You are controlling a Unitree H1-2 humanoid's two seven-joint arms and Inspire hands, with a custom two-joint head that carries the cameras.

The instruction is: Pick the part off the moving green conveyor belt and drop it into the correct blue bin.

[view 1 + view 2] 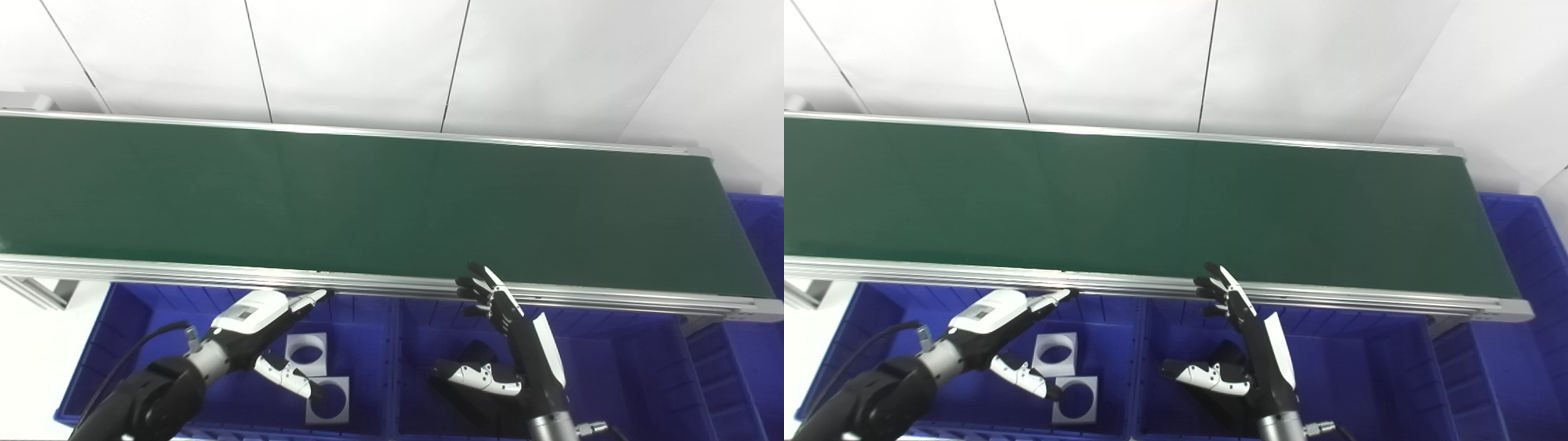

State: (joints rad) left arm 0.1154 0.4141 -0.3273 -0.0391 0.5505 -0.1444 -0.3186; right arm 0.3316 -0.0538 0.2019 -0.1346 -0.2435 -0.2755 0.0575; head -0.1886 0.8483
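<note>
Left eye view: two white square parts [317, 378] lie in the blue bin [122, 343] under the spread, empty left hand [263, 334].

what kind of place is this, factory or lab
Most likely a lab mock-up of a factory sorting line. A long green conveyor belt with aluminium rails runs past plain white wall panels, and blue bins sit below its near edge, one holding white square parts with round holes.
</note>
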